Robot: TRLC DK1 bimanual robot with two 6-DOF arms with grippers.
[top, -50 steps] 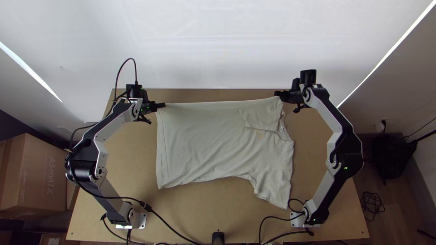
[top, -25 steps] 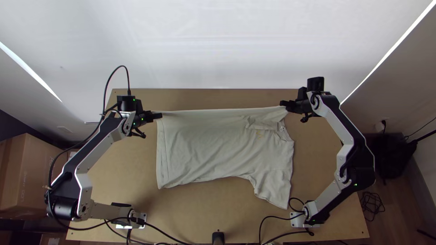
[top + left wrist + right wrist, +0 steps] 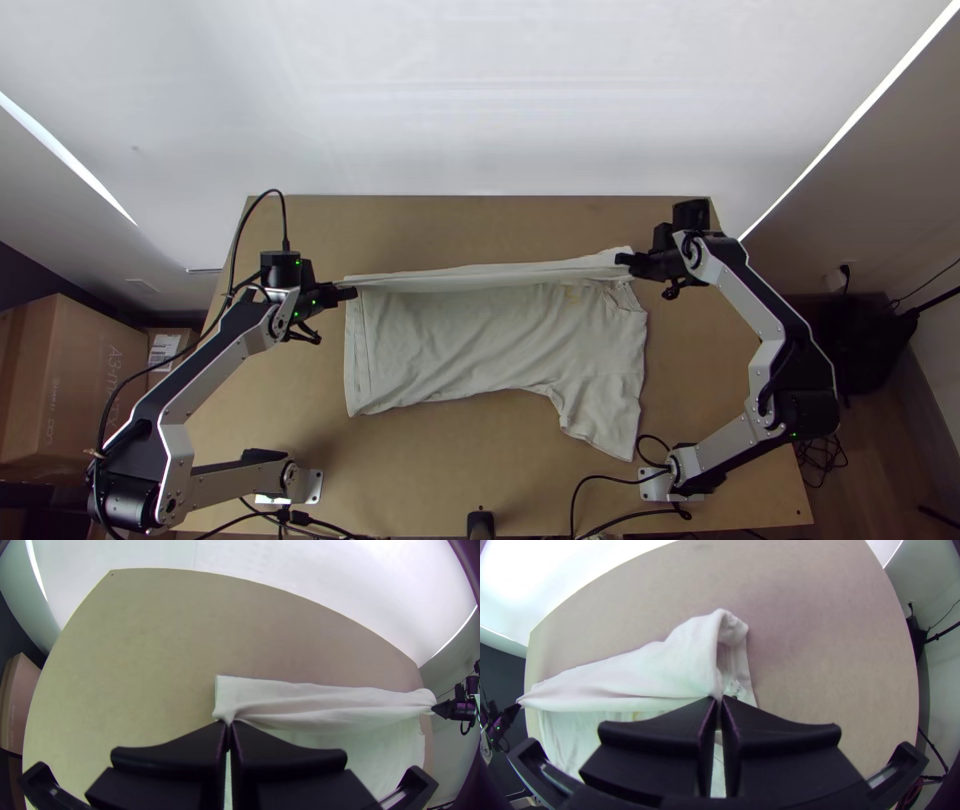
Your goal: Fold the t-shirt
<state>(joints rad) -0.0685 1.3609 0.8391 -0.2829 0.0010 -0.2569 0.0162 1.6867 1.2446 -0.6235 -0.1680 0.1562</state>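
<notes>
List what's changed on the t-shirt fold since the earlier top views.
Left gripper and right gripper both moved toward the arm bases, drawing the t-shirt's far edge nearer, over the body. Nothing newly grasped or released; both were already holding it. Unchanged: near sleeve and near side, flat on the table.

I record the light wooden table (image 3: pixel 450 230) as my landmark. Beyond its far edge I find a white backdrop (image 3: pixel 480 100). Left of the table stands a large cardboard box (image 3: pixel 85 380), with a smaller box (image 3: pixel 156 376) bearing a white label (image 3: pixel 163 348) beside it. Right of the table I observe a black bundle (image 3: pixel 862 345), a white wall outlet (image 3: pixel 838 280) and, on the floor (image 3: pixel 885 455), a tangled dark cable (image 3: pixel 828 460). A black fixture (image 3: pixel 481 525) sits at the table's near edge
</notes>
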